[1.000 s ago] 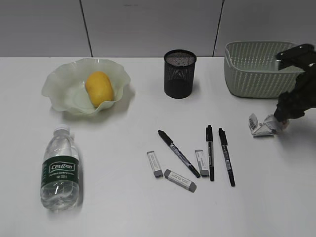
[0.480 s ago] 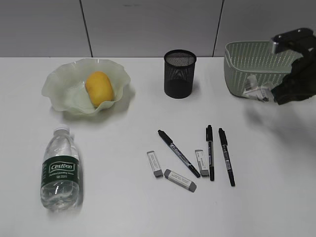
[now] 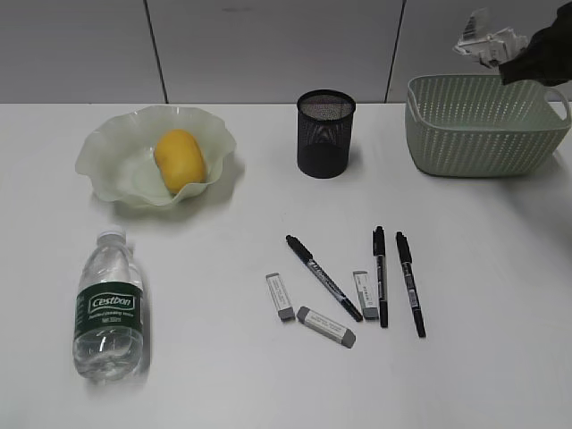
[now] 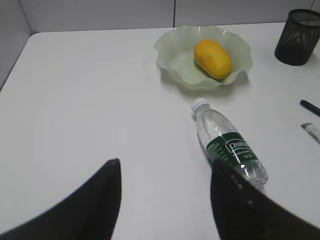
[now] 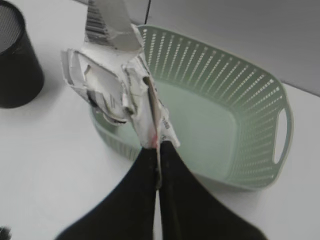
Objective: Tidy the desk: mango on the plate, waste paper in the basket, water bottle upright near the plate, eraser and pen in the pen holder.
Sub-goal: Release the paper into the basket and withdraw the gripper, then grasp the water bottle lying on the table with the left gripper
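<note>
Waste paper [image 5: 117, 85], pinched in my right gripper [image 5: 156, 150], now hangs high above the near-left rim of the basket [image 5: 235, 125]; a second ago it lay on the desk [image 3: 223, 357] in front of the basket. Judged step: carry inward, then release. My left gripper [image 4: 165, 197] hovers spread and empty beside the water bottle [image 4: 229, 145], which lies on its side. Mango [image 3: 180, 159] already rests on the plate [image 3: 107, 147]. Pen holder [image 3: 325, 132] stands empty as far as visible. Right arm is mostly cut off in the exterior view.
</note>
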`<state>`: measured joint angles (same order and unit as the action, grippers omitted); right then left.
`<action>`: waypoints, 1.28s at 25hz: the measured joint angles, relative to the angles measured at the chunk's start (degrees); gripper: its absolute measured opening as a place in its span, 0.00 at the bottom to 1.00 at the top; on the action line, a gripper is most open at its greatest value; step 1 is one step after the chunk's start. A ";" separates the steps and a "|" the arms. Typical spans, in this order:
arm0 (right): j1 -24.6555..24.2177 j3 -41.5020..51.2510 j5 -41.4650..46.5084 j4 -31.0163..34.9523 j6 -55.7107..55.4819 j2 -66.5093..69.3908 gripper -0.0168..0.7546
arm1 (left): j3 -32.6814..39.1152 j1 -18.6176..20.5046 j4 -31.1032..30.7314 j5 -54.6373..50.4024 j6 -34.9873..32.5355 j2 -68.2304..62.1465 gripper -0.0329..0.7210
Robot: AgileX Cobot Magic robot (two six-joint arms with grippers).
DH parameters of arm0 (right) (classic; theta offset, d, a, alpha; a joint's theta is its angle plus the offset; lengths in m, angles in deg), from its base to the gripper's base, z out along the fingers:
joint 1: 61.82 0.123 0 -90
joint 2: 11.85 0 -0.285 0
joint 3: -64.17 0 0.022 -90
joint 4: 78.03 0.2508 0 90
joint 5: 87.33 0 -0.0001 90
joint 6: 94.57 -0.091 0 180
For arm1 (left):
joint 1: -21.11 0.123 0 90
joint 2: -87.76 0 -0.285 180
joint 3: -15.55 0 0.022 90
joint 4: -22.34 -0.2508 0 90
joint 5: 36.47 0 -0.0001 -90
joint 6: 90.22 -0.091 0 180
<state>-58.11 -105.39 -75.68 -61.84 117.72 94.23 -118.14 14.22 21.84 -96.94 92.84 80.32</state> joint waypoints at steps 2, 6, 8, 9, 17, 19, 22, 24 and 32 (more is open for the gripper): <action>0.00 -2.58 -1.39 0.06 0.00 4.65 0.04 | 0.00 0.00 0.00 0.00 0.00 0.00 0.61; 0.00 -9.09 -1.46 0.06 -0.05 13.57 0.09 | 0.00 0.00 0.00 0.00 0.00 0.00 0.59; 0.00 -11.09 -1.40 0.11 -0.05 15.39 0.21 | 0.00 0.00 0.00 0.00 0.00 0.00 0.57; 0.00 -11.49 -1.33 0.11 -0.05 15.65 0.30 | 0.00 0.00 0.00 0.00 0.00 0.00 0.57; 0.00 -13.27 12.81 0.21 -4.00 13.01 0.68 | 0.00 0.00 0.17 0.00 0.00 0.00 0.55; 0.00 -13.20 19.26 0.21 -7.30 10.10 0.63 | 0.00 0.00 0.50 0.00 0.00 0.00 0.55; 0.00 -11.35 27.52 -1.50 -12.75 4.47 0.56 | 0.00 0.00 0.50 0.00 0.00 0.00 0.55; 0.00 -7.85 31.97 -4.87 -17.29 -1.34 0.54 | 0.00 0.00 0.50 0.00 0.00 0.00 0.55; 0.00 13.25 40.97 -16.72 -31.21 -33.31 0.53 | 0.00 0.00 1.13 0.00 0.00 0.00 0.55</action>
<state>-58.11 -92.14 -34.71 -78.57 86.51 60.92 -118.14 14.22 22.97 -96.94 92.84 80.32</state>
